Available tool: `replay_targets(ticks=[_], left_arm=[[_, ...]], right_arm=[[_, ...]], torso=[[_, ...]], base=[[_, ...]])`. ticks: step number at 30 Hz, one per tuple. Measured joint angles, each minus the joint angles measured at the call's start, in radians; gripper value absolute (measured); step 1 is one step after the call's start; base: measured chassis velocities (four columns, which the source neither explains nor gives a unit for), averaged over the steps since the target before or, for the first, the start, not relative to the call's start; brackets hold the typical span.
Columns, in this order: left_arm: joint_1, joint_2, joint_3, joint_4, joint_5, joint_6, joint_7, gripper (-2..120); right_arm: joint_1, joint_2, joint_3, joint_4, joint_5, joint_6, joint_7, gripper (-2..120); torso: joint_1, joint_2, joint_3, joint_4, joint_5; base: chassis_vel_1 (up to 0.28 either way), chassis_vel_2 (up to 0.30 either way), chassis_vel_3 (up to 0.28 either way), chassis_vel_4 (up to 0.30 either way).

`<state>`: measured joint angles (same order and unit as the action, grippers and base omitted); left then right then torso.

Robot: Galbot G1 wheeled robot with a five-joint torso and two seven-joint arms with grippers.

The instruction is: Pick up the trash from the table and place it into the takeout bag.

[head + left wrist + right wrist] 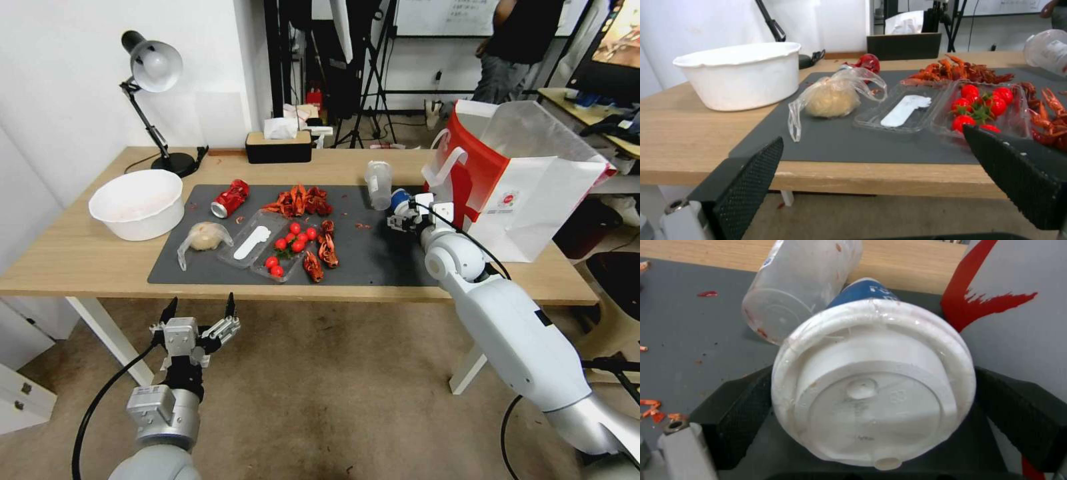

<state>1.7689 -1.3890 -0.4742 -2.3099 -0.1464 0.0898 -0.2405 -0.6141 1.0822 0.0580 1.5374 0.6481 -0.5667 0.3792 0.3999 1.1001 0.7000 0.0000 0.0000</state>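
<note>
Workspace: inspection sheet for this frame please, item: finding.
Surface: wood table with grey mat.
Job's things: blue cup between the right claw's fingers; clear cup leaning against it; red can and wrapped lump lying on the mat; bag open, standing at the table's right end.
Clutter: crayfish shells, tomatoes in a clear tray, white bowl, lamp, tissue box.
Grippers: right claw open around the cup beside the bag; left claw open, below the table's front edge.
Cables: black cables along both arms.
Surroundings: tripod, a person standing behind.
</note>
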Motion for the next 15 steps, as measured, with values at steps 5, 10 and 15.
replay_targets(ticks=[5,10,15], left_arm=[[0.003,0.000,-0.004,-0.003,0.001,-0.003,0.000,100],[-0.001,0.002,-0.004,-0.003,0.000,-0.004,-0.001,100],[-0.003,0.009,-0.005,-0.001,-0.002,-0.004,-0.001,100]], right_arm=[[0.006,0.006,0.000,-0.011,0.006,0.001,-0.006,98],[0.007,0.010,0.000,-0.016,0.007,0.002,-0.011,85],[0.001,0.014,0.005,-0.017,0.005,0.008,-0.010,73]], torso=[[0.000,0.000,0.000,0.0001,-0.0001],[0.000,0.000,0.000,0.0000,-0.0001],[0.000,0.000,0.000,0.0000,-0.0002]], base=[[0.000,0.000,0.000,0.000],[0.000,0.000,0.000,0.000],[0.000,0.000,0.000,0.000]])
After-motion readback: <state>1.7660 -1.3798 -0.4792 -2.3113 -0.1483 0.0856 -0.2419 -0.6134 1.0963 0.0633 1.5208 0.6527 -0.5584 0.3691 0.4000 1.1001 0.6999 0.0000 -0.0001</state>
